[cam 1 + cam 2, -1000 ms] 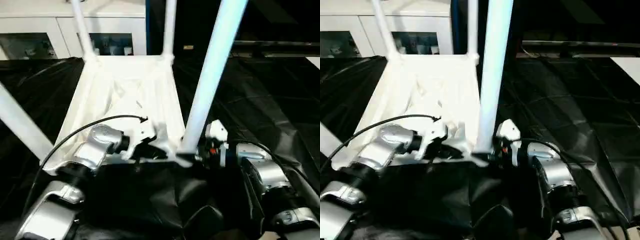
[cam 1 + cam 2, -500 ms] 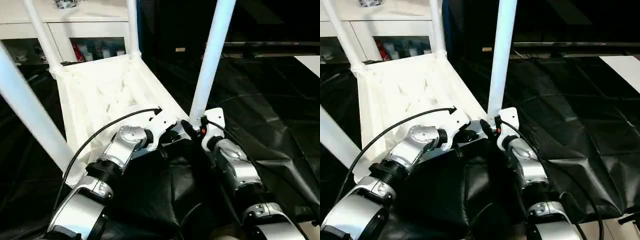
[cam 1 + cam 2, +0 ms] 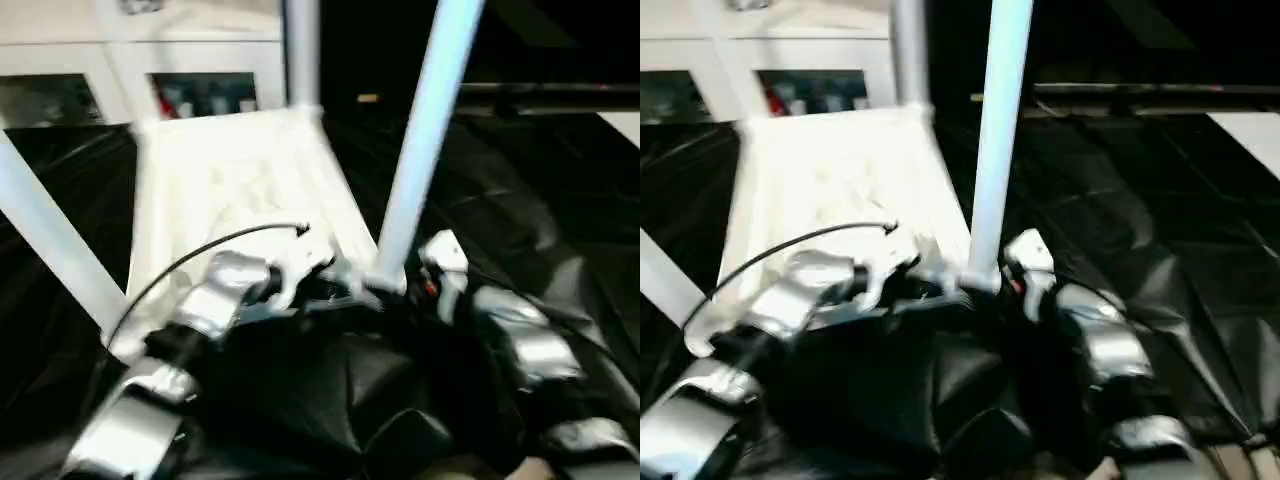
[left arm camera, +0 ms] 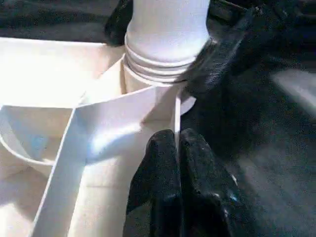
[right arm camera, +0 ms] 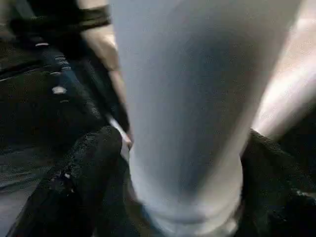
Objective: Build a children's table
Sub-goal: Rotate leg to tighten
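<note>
The children's table lies upside down on black sheeting, its ribbed tabletop (image 3: 230, 180) facing up and its white legs standing in the corner sockets. The near right leg (image 3: 420, 150) rises from the corner socket (image 4: 148, 74) closest to both grippers. My left gripper (image 4: 177, 143) is shut on the thin rim wall of the tabletop just beside that socket. My right gripper (image 3: 410, 285) is open at the base of the same leg (image 5: 187, 123), with one black finger (image 5: 94, 158) on each side of the tube.
Black sheeting (image 3: 540, 200) covers the ground all round. A white cabinet (image 3: 200, 60) with glass doors stands behind the table. Another leg (image 3: 50, 240) slants up at the left and one (image 3: 300, 50) stands at the far corner. A black cable (image 3: 200, 250) arcs over my left forearm.
The table has turned and blurred with the arms' motion. Both grippers stay at the table's near right corner.
</note>
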{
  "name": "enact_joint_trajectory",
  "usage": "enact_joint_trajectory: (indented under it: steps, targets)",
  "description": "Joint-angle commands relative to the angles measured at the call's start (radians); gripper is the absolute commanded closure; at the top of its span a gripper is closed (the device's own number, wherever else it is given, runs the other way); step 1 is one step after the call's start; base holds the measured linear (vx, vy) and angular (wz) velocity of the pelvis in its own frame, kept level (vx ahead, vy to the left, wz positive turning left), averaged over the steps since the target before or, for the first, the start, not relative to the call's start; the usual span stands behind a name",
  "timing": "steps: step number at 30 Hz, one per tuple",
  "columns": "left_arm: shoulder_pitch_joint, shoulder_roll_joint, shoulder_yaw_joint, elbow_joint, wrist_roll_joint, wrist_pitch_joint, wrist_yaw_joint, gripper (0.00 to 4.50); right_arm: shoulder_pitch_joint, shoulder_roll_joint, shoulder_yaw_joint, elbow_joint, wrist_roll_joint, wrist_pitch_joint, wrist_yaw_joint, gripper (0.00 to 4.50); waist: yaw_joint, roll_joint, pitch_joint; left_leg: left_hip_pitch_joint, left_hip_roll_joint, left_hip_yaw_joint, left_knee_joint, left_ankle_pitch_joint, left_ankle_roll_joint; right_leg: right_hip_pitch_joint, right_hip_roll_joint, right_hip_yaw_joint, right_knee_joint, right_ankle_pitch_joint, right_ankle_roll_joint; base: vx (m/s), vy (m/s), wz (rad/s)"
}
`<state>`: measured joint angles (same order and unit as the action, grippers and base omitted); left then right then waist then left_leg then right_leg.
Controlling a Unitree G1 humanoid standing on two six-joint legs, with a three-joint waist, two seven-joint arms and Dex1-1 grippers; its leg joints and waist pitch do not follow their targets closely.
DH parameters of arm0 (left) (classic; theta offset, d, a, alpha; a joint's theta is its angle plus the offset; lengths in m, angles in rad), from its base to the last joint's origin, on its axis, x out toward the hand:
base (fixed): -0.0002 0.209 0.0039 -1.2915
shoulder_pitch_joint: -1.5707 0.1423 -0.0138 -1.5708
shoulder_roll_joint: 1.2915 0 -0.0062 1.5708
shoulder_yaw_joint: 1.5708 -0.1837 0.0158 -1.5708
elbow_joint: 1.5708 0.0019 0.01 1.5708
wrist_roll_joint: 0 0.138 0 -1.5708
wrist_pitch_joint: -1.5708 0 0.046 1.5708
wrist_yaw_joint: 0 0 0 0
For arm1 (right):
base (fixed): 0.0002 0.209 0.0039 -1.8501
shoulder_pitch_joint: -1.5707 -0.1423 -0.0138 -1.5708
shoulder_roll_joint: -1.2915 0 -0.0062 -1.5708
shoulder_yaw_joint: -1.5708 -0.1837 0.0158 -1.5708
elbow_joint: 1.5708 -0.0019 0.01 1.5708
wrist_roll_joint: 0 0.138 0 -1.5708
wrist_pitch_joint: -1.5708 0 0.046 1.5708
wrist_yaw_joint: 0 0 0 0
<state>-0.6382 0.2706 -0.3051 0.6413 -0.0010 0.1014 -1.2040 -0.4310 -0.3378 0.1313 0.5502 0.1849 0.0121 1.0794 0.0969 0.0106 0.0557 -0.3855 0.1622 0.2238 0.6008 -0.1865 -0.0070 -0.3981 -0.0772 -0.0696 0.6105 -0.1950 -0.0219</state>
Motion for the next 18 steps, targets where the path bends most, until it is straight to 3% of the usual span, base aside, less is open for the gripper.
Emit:
enact_joint_trajectory:
  steps: [1,7,18]
  targets:
    - [0.009,-0.005,-0.031,-0.057,-0.052,-0.022,-0.109,4.50,0.002,-0.019,0.021,-0.029,0.014,0.011,0.066,0.73,0.002,-0.014,-0.064,0.029,0.092,-0.046,-0.073,-0.194,0.067,0.038,-0.095,0.056,-0.076,-0.204,-0.234,0.000,0.000,0.00]
    - [0.034,0.056,-0.026,-0.084,-0.051,-0.021,-0.173,4.50,0.002,-0.042,0.042,-0.028,0.008,0.007,0.128,0.73,0.009,-0.017,-0.062,0.027,0.090,-0.047,-0.074,-0.193,0.048,0.037,-0.097,0.058,-0.075,-0.229,-0.221,0.000,0.000,0.00]
    - [0.047,0.053,-0.006,-0.086,-0.046,-0.034,-0.118,4.50,0.007,-0.027,0.047,-0.028,0.002,0.007,0.121,1.73,0.004,-0.017,-0.062,0.027,0.088,-0.047,-0.073,-0.191,0.044,0.037,-0.097,0.058,-0.078,-0.247,-0.214,0.000,0.000,0.00]
